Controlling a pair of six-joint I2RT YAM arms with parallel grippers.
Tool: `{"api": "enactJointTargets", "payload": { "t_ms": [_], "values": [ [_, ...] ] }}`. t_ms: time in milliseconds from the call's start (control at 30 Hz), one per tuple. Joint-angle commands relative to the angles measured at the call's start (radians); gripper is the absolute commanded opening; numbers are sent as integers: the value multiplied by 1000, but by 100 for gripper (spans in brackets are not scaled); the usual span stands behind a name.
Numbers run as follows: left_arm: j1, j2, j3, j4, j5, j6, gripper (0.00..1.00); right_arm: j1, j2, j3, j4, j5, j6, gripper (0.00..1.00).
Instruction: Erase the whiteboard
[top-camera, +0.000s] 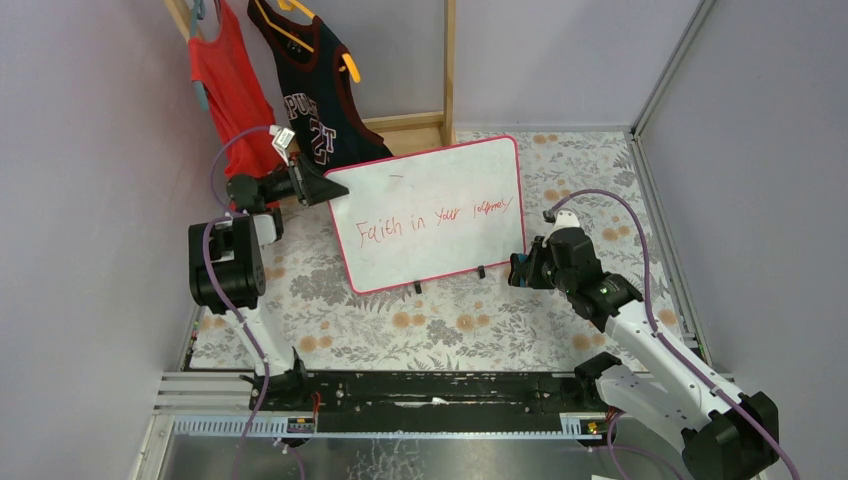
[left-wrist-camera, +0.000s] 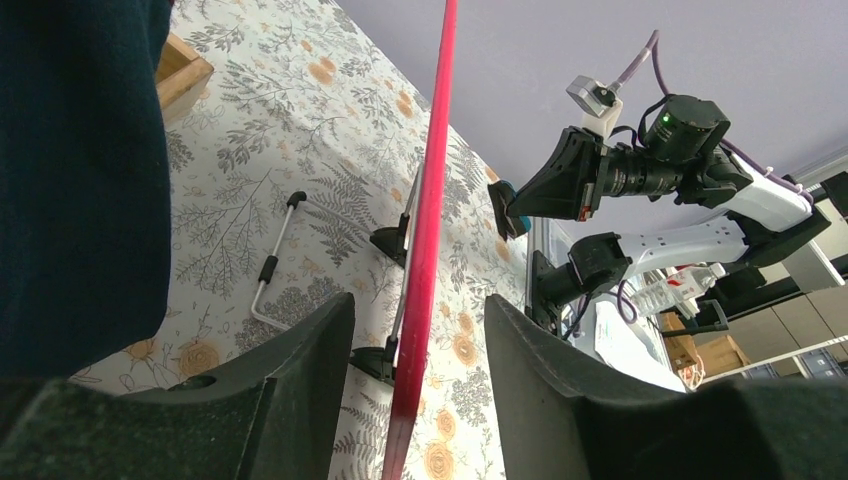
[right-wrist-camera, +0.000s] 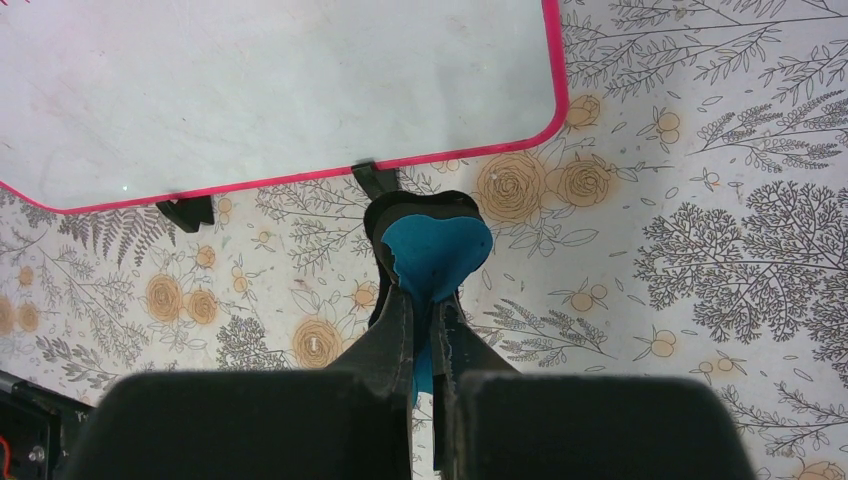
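The whiteboard (top-camera: 430, 215) stands tilted on small black feet (top-camera: 481, 271) mid-table, with a pink-red frame and red handwriting on its face. My left gripper (top-camera: 318, 186) is at its upper left corner. In the left wrist view the jaws (left-wrist-camera: 415, 345) are open and straddle the frame edge (left-wrist-camera: 430, 200) with a gap on each side. My right gripper (top-camera: 520, 271) is just off the board's lower right corner, shut on a blue eraser (right-wrist-camera: 436, 246) with a black backing. The right wrist view shows the board's bottom edge (right-wrist-camera: 280, 90) just ahead of the eraser.
A red top (top-camera: 225, 85) and a dark jersey (top-camera: 310, 100) hang on a wooden rack (top-camera: 448, 70) behind the board. A wire stand (left-wrist-camera: 272, 262) lies on the floral cloth (top-camera: 420, 325) behind the board. Walls close in on both sides.
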Motion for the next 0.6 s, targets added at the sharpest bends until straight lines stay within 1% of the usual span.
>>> {"api": "enactJointTargets", "payload": {
  "t_ms": [0, 133, 233, 400, 500, 567],
  "values": [
    [-10, -5, -12, 90, 17, -6, 48, 10, 3, 15, 40, -7, 4, 0],
    [-13, -5, -13, 90, 18, -7, 42, 10, 2, 16, 39, -6, 4, 0],
    [-11, -3, -13, 90, 23, -8, 33, 9, -2, 14, 35, -7, 4, 0],
    [-11, 6, -10, 92, 27, -10, 25, 9, -8, 10, 34, -5, 5, 0],
    [-11, 9, -8, 93, 31, -13, 17, 10, -9, 10, 34, -5, 5, 0],
    [-11, 9, -8, 93, 32, -13, 14, 10, -9, 10, 35, -6, 5, 0]
  ]
}}
